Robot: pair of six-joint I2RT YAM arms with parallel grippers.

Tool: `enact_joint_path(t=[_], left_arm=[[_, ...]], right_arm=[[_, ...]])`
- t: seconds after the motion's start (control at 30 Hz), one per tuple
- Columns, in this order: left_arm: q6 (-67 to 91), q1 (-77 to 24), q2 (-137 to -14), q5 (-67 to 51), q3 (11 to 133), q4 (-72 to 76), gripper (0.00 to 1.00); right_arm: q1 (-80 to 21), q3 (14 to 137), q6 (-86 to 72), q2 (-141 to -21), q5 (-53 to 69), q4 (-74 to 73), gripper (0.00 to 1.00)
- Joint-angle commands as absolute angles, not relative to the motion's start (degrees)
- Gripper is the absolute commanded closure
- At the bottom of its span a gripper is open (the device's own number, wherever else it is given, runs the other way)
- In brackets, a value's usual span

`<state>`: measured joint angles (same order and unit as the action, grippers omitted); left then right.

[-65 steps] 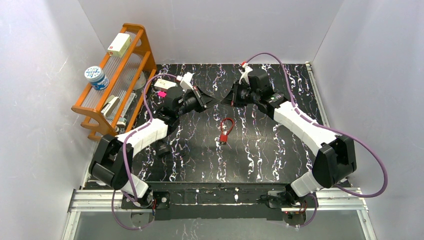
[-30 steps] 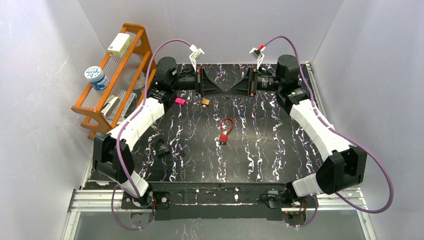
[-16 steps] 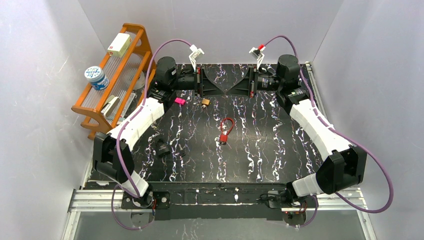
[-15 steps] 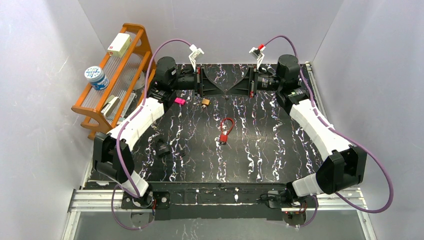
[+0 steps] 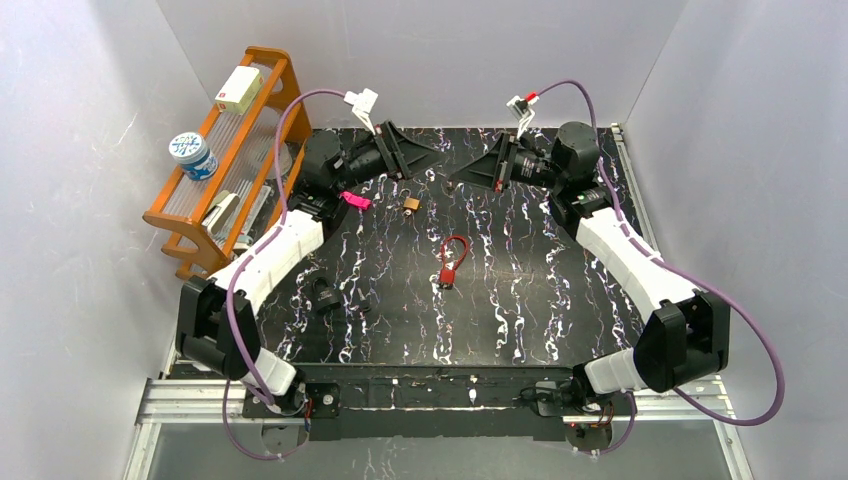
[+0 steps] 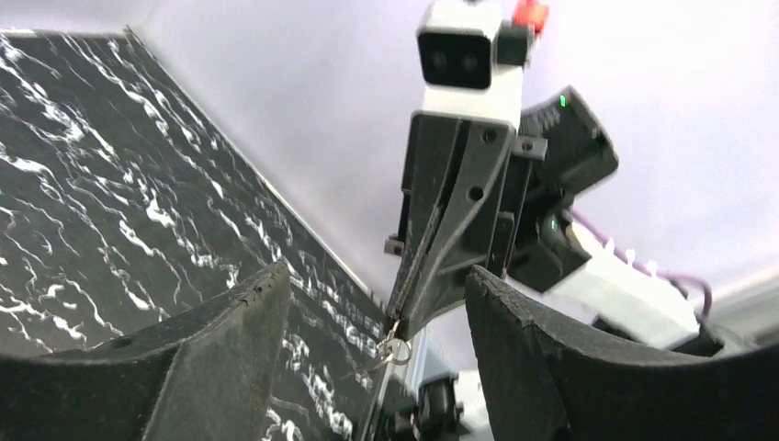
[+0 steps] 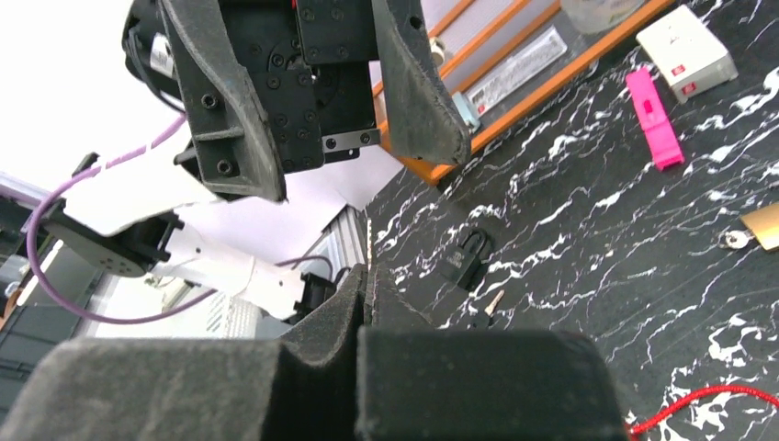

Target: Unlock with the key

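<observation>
**Top, left-wrist and right-wrist views: the key held aloft between the two arms.** Both arms reach toward 12 o'clock of the table (image 5: 560, 300), with their grippers raised and facing each other tip to tip. The right gripper (image 5: 455, 181) is clamped tight on the key (image 6: 395, 347), which hangs at its fingertips with a small ring below. The left gripper (image 6: 372, 280) stands spread, its fingers flanking the right gripper's tips without touching the key. This suggests the key rests with the right arm alone, leaving the left arm free to steady a lock.

The brass padlock (image 5: 411, 204) lies flat on the table just toward 6 o'clock of the left gripper. As the nearest lock, it is the likely target. The red cable lock (image 5: 452, 262) lies at the table's centre. The black padlock (image 5: 326, 292) sits at 8 o'clock, with a second key (image 7: 491, 303) beside it. No lock is yet held, so insertion has not begun.
</observation>
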<state>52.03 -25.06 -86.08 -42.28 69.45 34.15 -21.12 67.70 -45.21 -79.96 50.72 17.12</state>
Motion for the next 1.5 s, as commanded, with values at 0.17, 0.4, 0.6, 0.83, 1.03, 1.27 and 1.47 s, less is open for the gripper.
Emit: enact_joint_path(t=[0.17, 0.4, 0.6, 0.83, 1.03, 1.27, 1.47], left_arm=[[63.51, -25.12, -77.39, -20.85, 63.41, 42.29, 0.33], [66.08, -25.85, -79.28, -22.53, 63.19, 43.18, 0.43], [67.27, -28.15, -81.38, -24.33, 64.06, 45.76, 0.52], [67.00, -29.55, -82.37, -24.52, 64.43, 47.67, 0.67], [66.00, -29.71, -82.64, -24.37, 64.68, 48.25, 0.89], [65.10, -29.71, -82.36, -23.58, 64.56, 48.41, 0.99], [62.38, -29.71, -82.25, -25.38, 64.79, 49.88, 1.00]], right_arm=[[-21.29, 68.57, -53.59, -78.75, 43.64, 28.65, 0.99], [-21.28, 68.06, -59.45, -79.78, 42.83, 33.29, 0.99], [-21.29, 67.33, -64.95, -81.06, 42.88, 37.74, 0.99], [-21.37, 67.31, -65.04, -81.36, 42.80, 36.92, 0.99], [-21.28, 66.90, -64.98, -81.32, 43.02, 36.59, 0.99], [-21.36, 66.07, -64.60, -81.04, 43.17, 36.29, 0.99], [-21.28, 66.95, -64.51, -81.40, 44.90, 35.28, 0.75]])
